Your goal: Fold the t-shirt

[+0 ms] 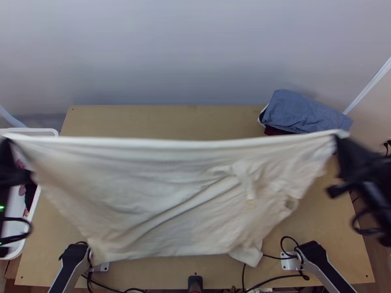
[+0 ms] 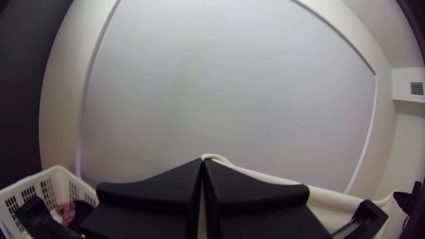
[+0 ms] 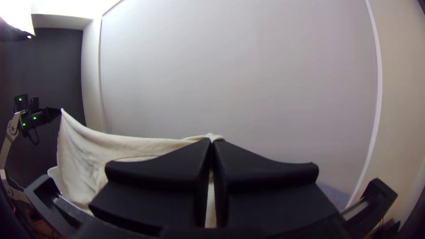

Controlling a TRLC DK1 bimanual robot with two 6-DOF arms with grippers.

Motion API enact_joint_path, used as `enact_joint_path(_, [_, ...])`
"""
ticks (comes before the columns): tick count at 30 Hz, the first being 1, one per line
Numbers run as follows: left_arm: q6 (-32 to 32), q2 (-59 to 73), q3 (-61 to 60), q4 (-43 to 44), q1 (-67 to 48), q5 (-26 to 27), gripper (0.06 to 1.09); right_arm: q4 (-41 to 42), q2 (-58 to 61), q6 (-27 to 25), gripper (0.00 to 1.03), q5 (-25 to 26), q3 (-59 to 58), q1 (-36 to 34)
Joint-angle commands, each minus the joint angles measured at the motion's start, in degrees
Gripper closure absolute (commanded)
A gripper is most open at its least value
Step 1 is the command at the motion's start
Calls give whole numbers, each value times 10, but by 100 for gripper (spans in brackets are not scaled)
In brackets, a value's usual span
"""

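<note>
Above the table, the cream t-shirt hangs opened out between the two arms, held up by two ends of its upper edge. That edge runs nearly straight across the top view with a slight sag, and the rest of the cloth drops toward the table's near side, with diagonal creases and bunched folds on the right half. A flap sticks out at the lower right of the cloth. Whether the lowest part touches the table, I cannot tell.

At the left edge of the top view, the left pincer is clenched on one upper end of the shirt, over the side where the white basket stands. The right pincer is closed on the opposite upper end, near the table's right side. In both wrist views the two fingers meet, with cream fabric pinched at their tips.

Pinkish cloth lies inside the basket. At the far right corner of the table is a folded blue cloth, with something dark red showing beneath it. Black cables run along the near edge, between the arm bases.
</note>
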Motion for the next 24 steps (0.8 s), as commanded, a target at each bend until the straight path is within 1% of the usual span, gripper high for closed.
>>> enact_joint_path(1, [-17, -38, -115, 28, 4, 7, 105, 9, -22, 39, 100, 6, -104, 6])
enact_joint_path(3, [-18, -50, -175, 41, 4, 12, 105, 31, -29, 55, 100, 4, -156, 7])
enact_joint_path(7, [-23, -43, -250, 97, 8, 14, 105, 92, -15, 78, 100, -6, -233, 7])
enact_joint_path(12, [-28, 23, -307, 187, 5, 16, 105, 190, 49, 95, 100, -11, -290, 5])
enact_joint_path(15, [-27, 85, -320, 236, 3, 16, 105, 233, 113, 106, 100, -11, -291, -2])
enact_joint_path(17, [-27, 134, -316, 272, 12, 16, 105, 254, 156, 115, 100, -20, -284, -17])
enact_joint_path(21, [-21, 233, -294, 313, 13, 16, 105, 305, 249, 122, 100, -27, -270, -45])
enact_joint_path(24, [-18, 310, -266, 330, 19, 16, 105, 310, 323, 132, 100, -28, -235, -54])
